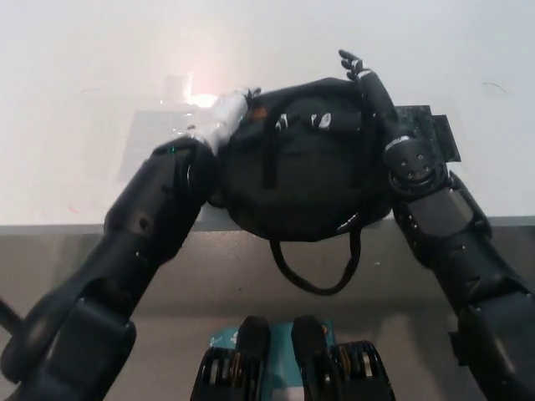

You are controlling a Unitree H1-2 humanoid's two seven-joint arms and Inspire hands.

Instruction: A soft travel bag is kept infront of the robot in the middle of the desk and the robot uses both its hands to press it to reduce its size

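Observation:
The black soft travel bag (305, 180) lies in the middle of the white desk (75, 100), bunched into a rounded lump. Its front overhangs the desk's near edge, and a strap loop (316, 280) dangles below that edge. My white left hand (224, 119) lies flat against the bag's far left side; part of it is hidden behind the bag. Against the bag's far right side lies my black right hand (363, 77), its fingers apart and pointing away from me. Both forearms hug the bag's flanks.
A dark flat patch (433, 132) lies on the desk to the right of the bag. A clear shiny film (163, 134) with glare lies left of the bag. The desk's near edge (58, 225) runs across the picture; grey floor lies below it.

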